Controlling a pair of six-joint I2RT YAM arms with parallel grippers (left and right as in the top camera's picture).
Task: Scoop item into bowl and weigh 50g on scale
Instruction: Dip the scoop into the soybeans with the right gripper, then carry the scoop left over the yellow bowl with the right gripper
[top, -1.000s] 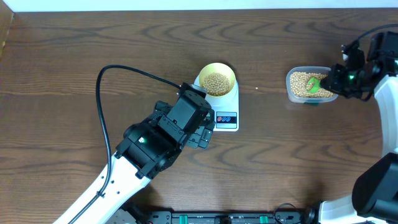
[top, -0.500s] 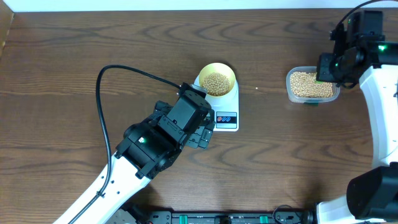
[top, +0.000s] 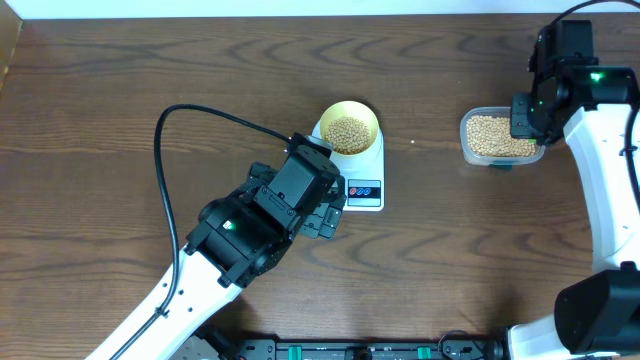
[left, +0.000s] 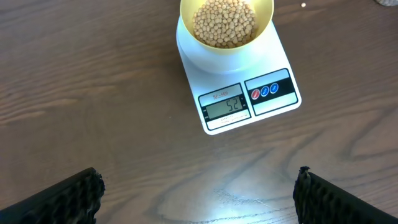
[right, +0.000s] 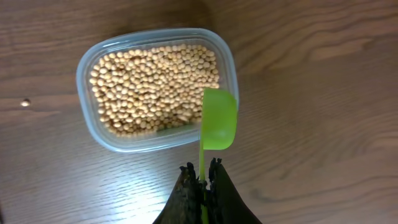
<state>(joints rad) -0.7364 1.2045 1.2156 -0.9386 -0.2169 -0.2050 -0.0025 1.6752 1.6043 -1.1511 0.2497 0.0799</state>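
The pale yellow bowl (top: 372, 117) stands on the white scale (top: 365, 192) and holds a heap of beige beans (left: 225, 22). In the left wrist view the scale's display (left: 226, 106) reads 52. My left gripper (left: 199, 183) hangs open over bare table just in front of the scale, its fingers (left: 78, 196) wide apart. My right gripper (right: 200, 171) is shut on the handle of a green scoop (right: 219, 118). The scoop's empty cup hovers over the right rim of the clear tub (right: 85, 65), which is full of beans (right: 149, 81). The scoop is hidden in the overhead view.
One stray bean (top: 412, 143) lies on the wood between scale and tub. A black cable (top: 200, 111) arcs from the left arm across the table's left half. The tub (top: 466, 138) sits near the right edge, under the right arm.
The right arm has drawn the scoop out of the tub's beans and swung toward the table's back. The left arm, bowl and scale have not moved.
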